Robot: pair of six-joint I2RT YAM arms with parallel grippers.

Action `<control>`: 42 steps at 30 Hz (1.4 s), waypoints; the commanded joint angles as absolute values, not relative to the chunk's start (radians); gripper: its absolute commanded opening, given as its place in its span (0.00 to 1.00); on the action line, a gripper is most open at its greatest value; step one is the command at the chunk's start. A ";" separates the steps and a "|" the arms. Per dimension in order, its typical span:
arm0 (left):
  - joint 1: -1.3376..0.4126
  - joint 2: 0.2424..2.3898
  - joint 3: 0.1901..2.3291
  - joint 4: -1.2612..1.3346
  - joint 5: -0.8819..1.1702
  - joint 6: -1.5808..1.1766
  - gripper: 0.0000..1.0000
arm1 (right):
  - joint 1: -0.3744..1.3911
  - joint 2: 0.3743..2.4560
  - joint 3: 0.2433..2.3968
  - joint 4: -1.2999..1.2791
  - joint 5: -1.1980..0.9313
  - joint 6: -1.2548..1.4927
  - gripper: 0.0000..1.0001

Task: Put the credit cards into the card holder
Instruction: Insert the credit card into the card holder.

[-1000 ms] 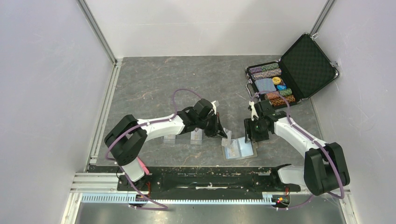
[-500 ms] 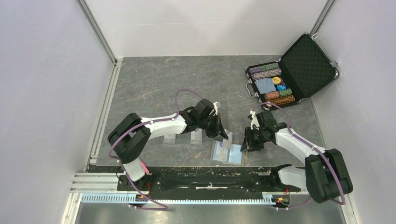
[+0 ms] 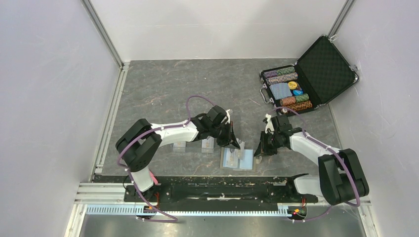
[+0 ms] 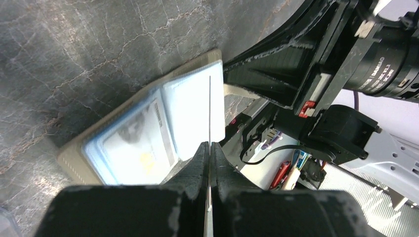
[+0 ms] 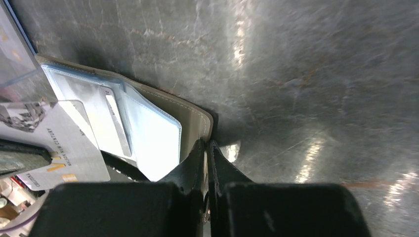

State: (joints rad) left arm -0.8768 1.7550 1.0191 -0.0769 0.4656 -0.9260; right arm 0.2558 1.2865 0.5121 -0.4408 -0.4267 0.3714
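Card (image 4: 209,108) is clamped in the left claw (image 4: 209,145), seen edge-on from that wrist. Its far end is over the holder (image 4: 190,106), above the blue pocket nearest the right claw (image 5: 207,144). Can't tell if it touches the pocket yet.

Holder lies open and flat on the table (image 4: 74,59), between the two arms and near their bases. Other card (image 4: 141,145) looks already seated in the pocket farther from the right claw. Right claw's jaws are together on the holder's outer rim, apparently pinching the cover to anchor it.

My read of the step: feed the held card into the free pocket. To do it well:
- Find the pocket mouth first.
- Flatten the card's angle until it runs nearly parallel to the pocket.
- Lead with one corner, then slide slowly.
- Hold the right pinch firm so the holder doesn't skate on the table.
- Release only once most of the card is under the lip.

Risk: the card bows, or rides over the pocket top instead of going in.
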 commanded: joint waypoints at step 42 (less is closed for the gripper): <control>-0.871 1.862 0.985 0.087 0.480 -0.851 0.02 | 0.132 1.164 0.445 -0.496 -0.426 0.249 0.10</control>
State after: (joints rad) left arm -0.8722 1.8439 0.9520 0.0475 0.4755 -0.8936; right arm 0.1345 1.1637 0.4545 -0.4896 -0.4446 0.2672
